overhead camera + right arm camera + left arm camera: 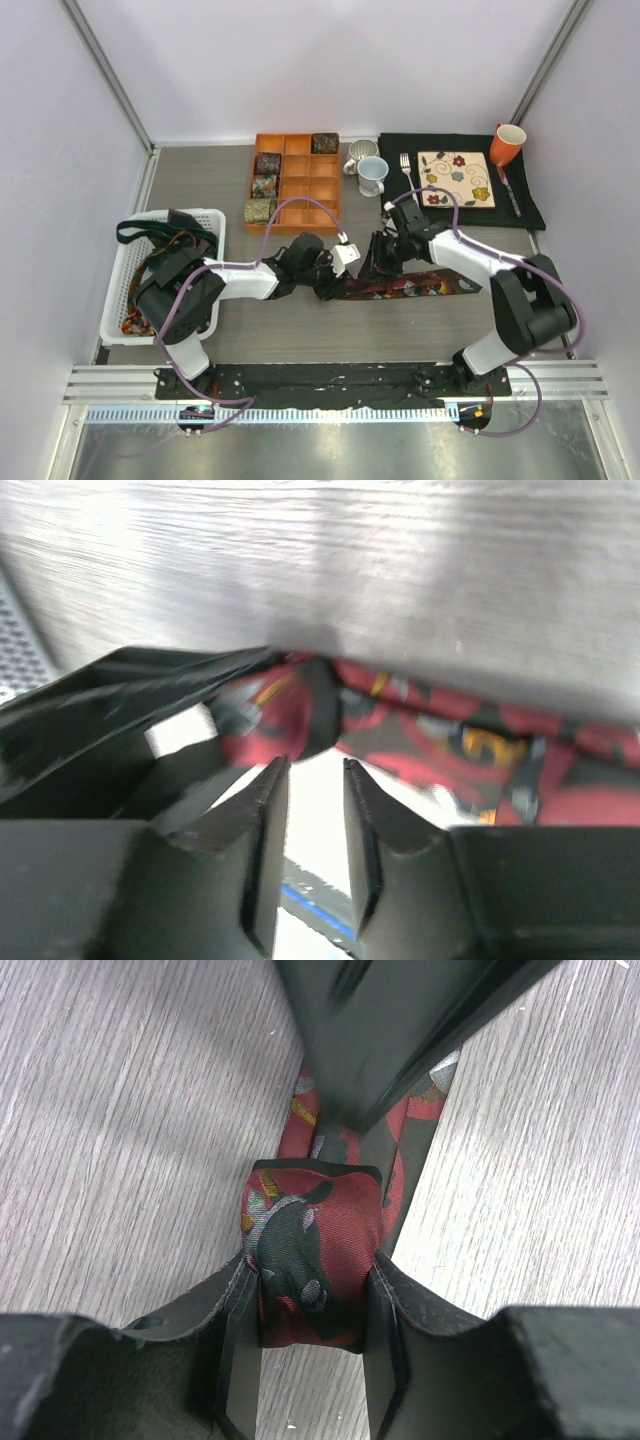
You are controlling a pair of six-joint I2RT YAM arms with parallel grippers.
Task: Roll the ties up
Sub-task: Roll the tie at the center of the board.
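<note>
A maroon patterned tie [410, 287] lies flat along the table's middle. Its left end is wound into a small roll [315, 1255]. My left gripper [312, 1270] is shut on that roll, one finger on each side; the top view shows it [335, 283] at the tie's left end. My right gripper [378, 262] hovers just over the tie beside the roll. Its jaws [316, 770] stand a narrow gap apart with nothing between them, and the roll [270, 715] sits just beyond the fingertips. Several finished tie rolls [264, 186] sit in an orange tray [300, 185].
A white basket [212, 222] at the left holds loose ties [165, 262]. Two mugs [372, 175] stand right of the tray. A black placemat [530, 205] at the back right carries a floral plate [455, 179], a fork [406, 170] and an orange mug [507, 143].
</note>
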